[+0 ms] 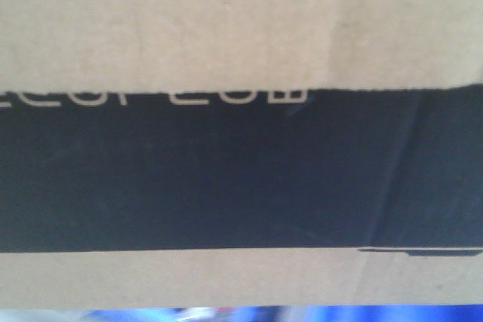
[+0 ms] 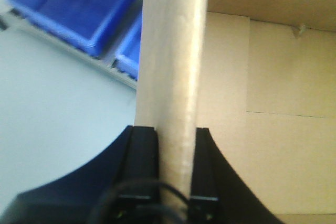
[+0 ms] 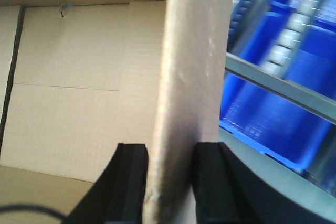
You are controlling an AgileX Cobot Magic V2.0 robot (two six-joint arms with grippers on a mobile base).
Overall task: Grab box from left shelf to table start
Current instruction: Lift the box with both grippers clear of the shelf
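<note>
Exterior front-facing view: the box (image 1: 241,28) fills the frame at close range, showing its black panel (image 1: 226,179) and part of the white lettering (image 1: 173,97). Whether anything supports it from below cannot be seen.

Left wrist view: the left end effector (image 2: 176,140) is closed onto an upright cardboard wall (image 2: 173,51), one pad inside the box and one outside. Blue bins (image 2: 79,9) lie beyond.

Right wrist view: the right end effector (image 3: 170,156) pinches the opposite wall (image 3: 194,51) likewise. The right shelf (image 3: 278,85), with its grey rollers (image 3: 294,22) and blue parts, stands just beside.

Handling, as a judgement: corrugated board is stiff yet thin, and the visible interior looks empty, so the load is probably light. Grip deep on both walls, evenly, since a single edge may buckle or slip.
</note>
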